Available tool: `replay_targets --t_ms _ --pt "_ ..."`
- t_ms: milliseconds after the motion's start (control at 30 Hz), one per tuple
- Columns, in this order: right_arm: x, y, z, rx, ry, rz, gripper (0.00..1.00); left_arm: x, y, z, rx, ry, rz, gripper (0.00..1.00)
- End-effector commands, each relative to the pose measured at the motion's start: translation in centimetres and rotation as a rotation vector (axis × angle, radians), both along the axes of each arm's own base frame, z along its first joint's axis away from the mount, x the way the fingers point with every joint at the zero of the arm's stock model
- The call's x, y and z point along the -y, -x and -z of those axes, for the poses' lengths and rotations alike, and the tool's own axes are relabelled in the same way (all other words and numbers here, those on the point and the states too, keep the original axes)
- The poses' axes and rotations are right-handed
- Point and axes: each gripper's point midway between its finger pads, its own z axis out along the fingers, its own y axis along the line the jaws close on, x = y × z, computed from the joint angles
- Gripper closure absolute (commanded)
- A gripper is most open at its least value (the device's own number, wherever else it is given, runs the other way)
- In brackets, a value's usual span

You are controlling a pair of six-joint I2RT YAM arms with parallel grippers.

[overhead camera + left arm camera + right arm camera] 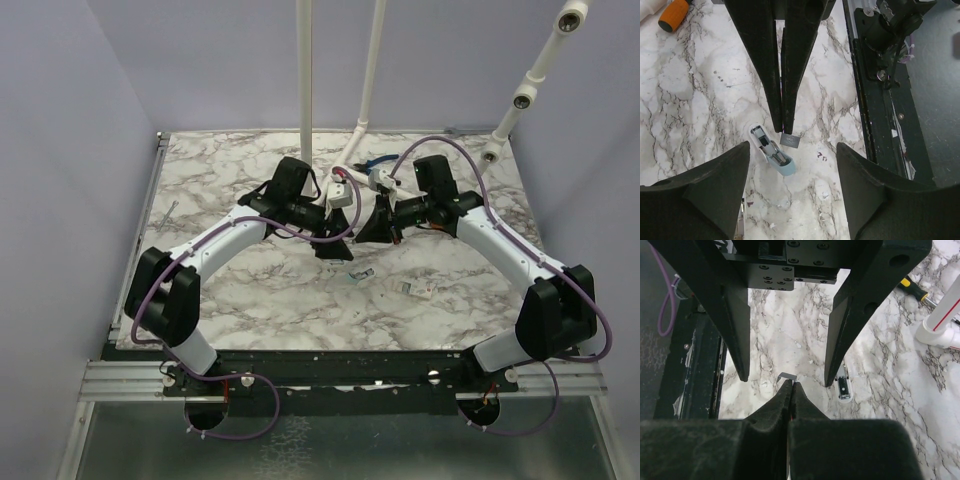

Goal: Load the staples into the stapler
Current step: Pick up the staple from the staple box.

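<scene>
Top view: left arm (225, 240) and right arm (495, 235) reach inward over the marble worktop (250, 300), wrists meeting near its centre. Finger state unreadable here.

Left wrist view: left fingers (715, 185) spread wide, gripping nothing. Right fingers (790, 75) closed, pinching a small strip of staples (790, 140) at their tips. Stapler (772, 152) lies opened on the worktop, just beside the strip, between the left fingers. Orange-handled screwdriver (674, 14) well apart.

Right wrist view: stapler partly hidden behind one left finger. Yellow-handled screwdriver (912, 287) near a white pipe (945, 315).
</scene>
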Motion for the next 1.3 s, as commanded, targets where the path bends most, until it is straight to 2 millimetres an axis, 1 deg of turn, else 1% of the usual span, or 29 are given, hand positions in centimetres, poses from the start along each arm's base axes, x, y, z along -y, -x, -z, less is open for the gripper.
replay_targets --t_ms 0,500,633,800,967,1267 --pt "-0.2 1.4 0.6 -0.005 -0.021 -0.064 0.99 0.7 -0.1 -1.1 0.039 0.054 0.052 0.32" --pt "-0.4 2.3 1.3 -0.049 -0.031 -0.102 0.99 0.7 0.1 -1.2 0.047 0.073 0.082 0.51" --pt "-0.4 2.4 1.2 -0.057 -0.036 -0.103 0.99 0.7 0.5 -1.2 0.047 0.082 0.098 0.57" --pt "-0.5 2.5 1.2 -0.060 -0.041 -0.104 0.99 0.4 0.6 -1.1 0.050 0.086 0.102 0.62" --pt "-0.5 2.6 1.1 -0.061 -0.045 -0.103 0.99 0.1 0.5 -1.0 0.055 0.087 0.097 0.65" --pt "-0.5 2.5 1.1 -0.065 -0.046 -0.098 0.99 -0.2 0.7 -1.0 0.057 0.091 0.101 0.74"
